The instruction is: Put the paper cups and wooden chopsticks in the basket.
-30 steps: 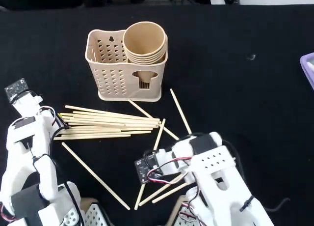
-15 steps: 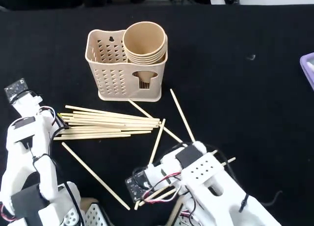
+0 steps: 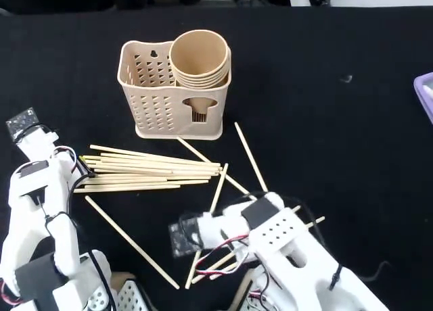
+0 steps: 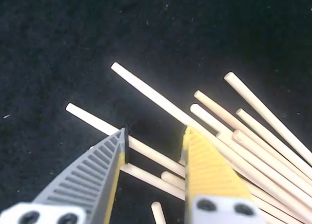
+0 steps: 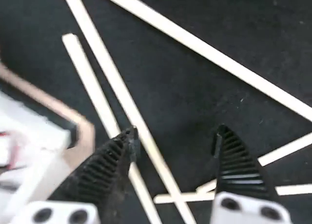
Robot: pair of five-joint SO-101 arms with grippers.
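Observation:
A beige perforated basket (image 3: 145,115) stands at the back with a stack of paper cups (image 3: 199,57) in its right compartment. A bundle of wooden chopsticks (image 3: 149,170) lies in front of it, and loose ones (image 3: 249,152) are scattered toward the right arm. My left gripper (image 4: 155,136) is open over the bundle's left ends (image 4: 146,90), with one stick running between its fingers. My right gripper (image 5: 175,136) is open low over crossed chopsticks (image 5: 114,83), one passing between its black fingers. In the high view the right arm (image 3: 274,233) covers those sticks.
A long chopstick (image 3: 128,240) lies diagonally between the two arms near the front edge. A purple object (image 3: 425,94) pokes in at the right edge. The left arm (image 3: 37,189) stands at the front left.
The right arm has shifted its gripper slightly left over the loose chopsticks. The left arm has kept still.

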